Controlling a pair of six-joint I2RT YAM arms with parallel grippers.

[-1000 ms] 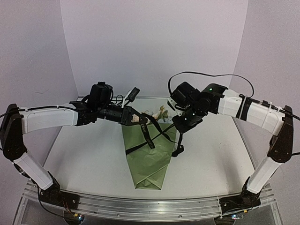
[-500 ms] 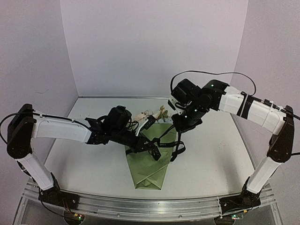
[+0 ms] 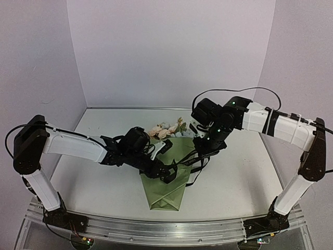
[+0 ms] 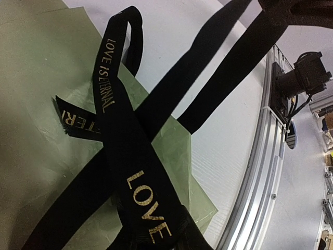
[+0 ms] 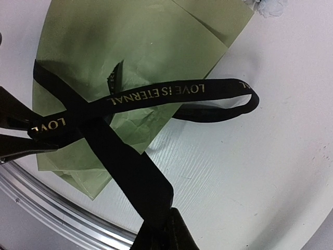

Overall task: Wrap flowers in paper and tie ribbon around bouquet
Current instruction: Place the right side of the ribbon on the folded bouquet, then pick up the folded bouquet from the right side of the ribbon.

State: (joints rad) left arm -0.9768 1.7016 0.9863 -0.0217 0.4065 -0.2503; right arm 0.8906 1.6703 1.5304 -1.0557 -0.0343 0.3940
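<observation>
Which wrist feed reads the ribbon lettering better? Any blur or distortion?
Right wrist: ribbon lettering crisp, strip nearest the lens soft. Left wrist: lettering readable, table rail bowed by the lens. Top external: even light, no glare.

Top camera looks down from behind — wrist cameras hover close, sharing the ribbon.

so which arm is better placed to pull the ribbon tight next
right, probably: the right jaws are shut on the ribbon, which crosses over the bouquet. whether the left jaws hold it isn't clear
</observation>
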